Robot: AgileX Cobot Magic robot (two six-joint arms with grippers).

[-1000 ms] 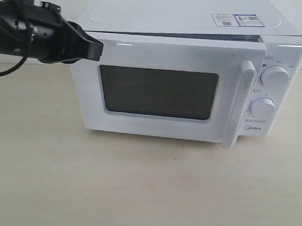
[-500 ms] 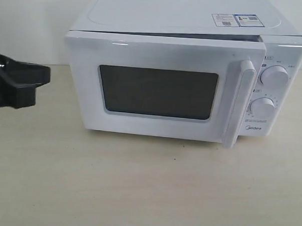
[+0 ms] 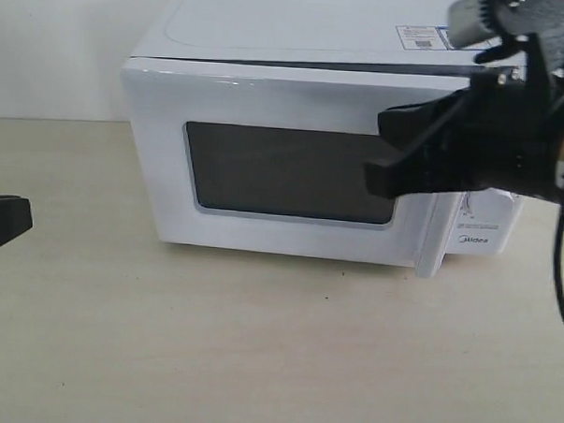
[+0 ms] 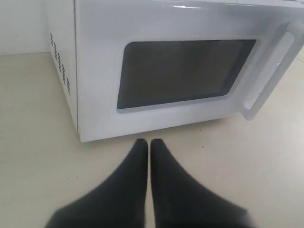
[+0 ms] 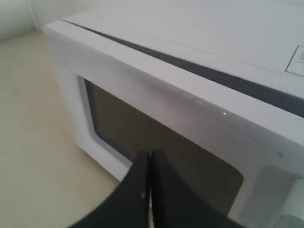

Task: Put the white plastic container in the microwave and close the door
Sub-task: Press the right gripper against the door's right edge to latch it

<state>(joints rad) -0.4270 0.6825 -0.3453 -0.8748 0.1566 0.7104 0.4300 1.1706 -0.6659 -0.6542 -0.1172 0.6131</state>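
The white microwave stands at the back of the table. Its door is almost flush with the body, with a thin dark gap along its top edge. The dark window shows nothing inside, and the white plastic container is not in view. My right gripper is shut and empty and hangs in front of the door's handle side, covering the handle and dials. The handle shows in the left wrist view. My left gripper is shut and empty, low at the left edge and well away from the microwave.
The beige table spreads in front of the microwave. A white wall stands behind it. Stickers lie on the microwave's top. Vent slots mark its left side.
My left gripper has drawn away from the door's upper left corner, down and left to the frame edge. The right arm has come in over the handle. The door's gap is unchanged.
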